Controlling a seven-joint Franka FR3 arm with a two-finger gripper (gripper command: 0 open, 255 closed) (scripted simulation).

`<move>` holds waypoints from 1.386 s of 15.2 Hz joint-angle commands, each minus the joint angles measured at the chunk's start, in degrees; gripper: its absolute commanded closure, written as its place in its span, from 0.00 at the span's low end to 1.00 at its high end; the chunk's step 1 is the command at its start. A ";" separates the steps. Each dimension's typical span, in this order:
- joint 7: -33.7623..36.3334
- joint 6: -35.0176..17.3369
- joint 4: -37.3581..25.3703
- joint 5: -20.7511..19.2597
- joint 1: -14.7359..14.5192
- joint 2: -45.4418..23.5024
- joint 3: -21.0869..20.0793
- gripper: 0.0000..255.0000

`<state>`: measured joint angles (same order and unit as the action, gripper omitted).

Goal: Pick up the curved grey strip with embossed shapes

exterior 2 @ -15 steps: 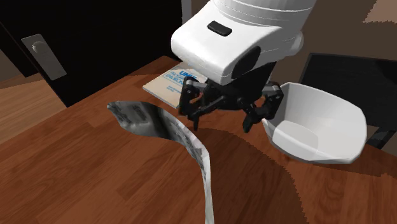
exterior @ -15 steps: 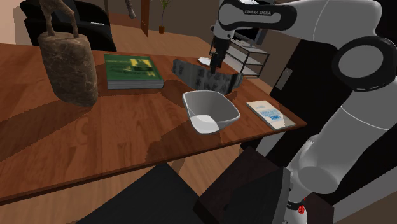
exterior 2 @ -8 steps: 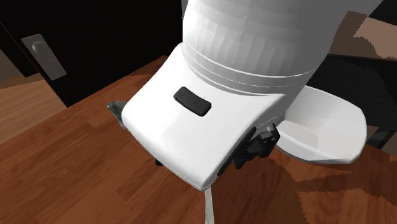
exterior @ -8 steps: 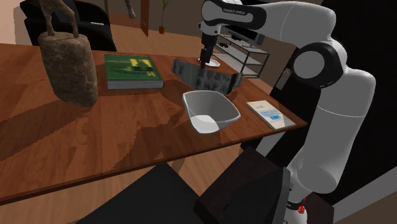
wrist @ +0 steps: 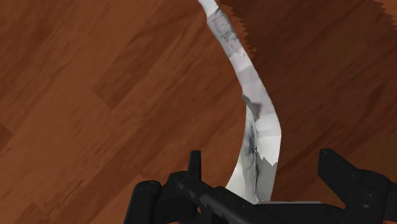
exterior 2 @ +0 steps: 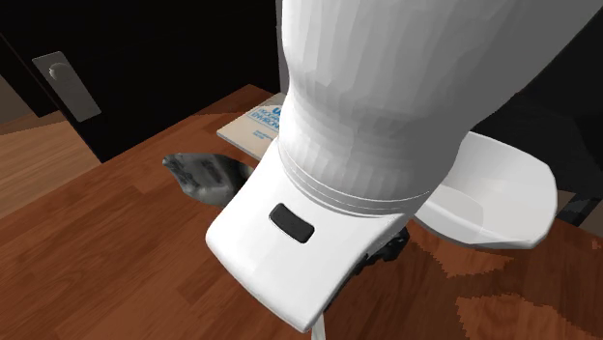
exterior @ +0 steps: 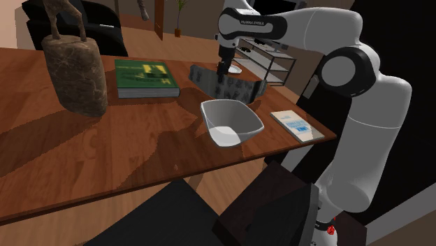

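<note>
The curved grey strip point(exterior: 230, 85) stands on edge on the wooden table point(exterior: 140, 140), behind the white bowl point(exterior: 231, 123). My gripper point(exterior: 222, 69) hangs just over the strip's middle part. In the wrist view the strip point(wrist: 254, 114) runs away from the gripper point(wrist: 264, 164) and passes between the two black fingers. The fingers stand apart, open, and neither touches the strip. In the second exterior view the white hand point(exterior 2: 319, 241) covers most of the strip, and only one dark grey end point(exterior 2: 203, 174) shows.
A green book point(exterior: 145, 77) and a tall brown statue point(exterior: 75, 70) stand toward the shoulder view's left. A small pale book point(exterior: 295, 124) lies by the table's right corner. The bowl point(exterior 2: 493, 193) sits close beside the hand. Dark chairs stand behind and in front of the table.
The arm has swung toward the shoulder view's left along the strip and come down. In the second exterior view the hand now hides the gripper and most of the strip.
</note>
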<state>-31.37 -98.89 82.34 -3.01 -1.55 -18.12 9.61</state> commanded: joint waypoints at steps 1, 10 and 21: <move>0.00 -0.29 0.23 0.01 0.01 -0.04 0.00 1.00; -0.04 -0.21 0.00 0.03 0.04 -0.18 0.01 1.00; -0.86 8.94 -10.63 0.32 0.37 -1.63 0.11 1.00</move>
<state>-32.21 -90.72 72.78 -2.71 -1.18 -19.52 9.73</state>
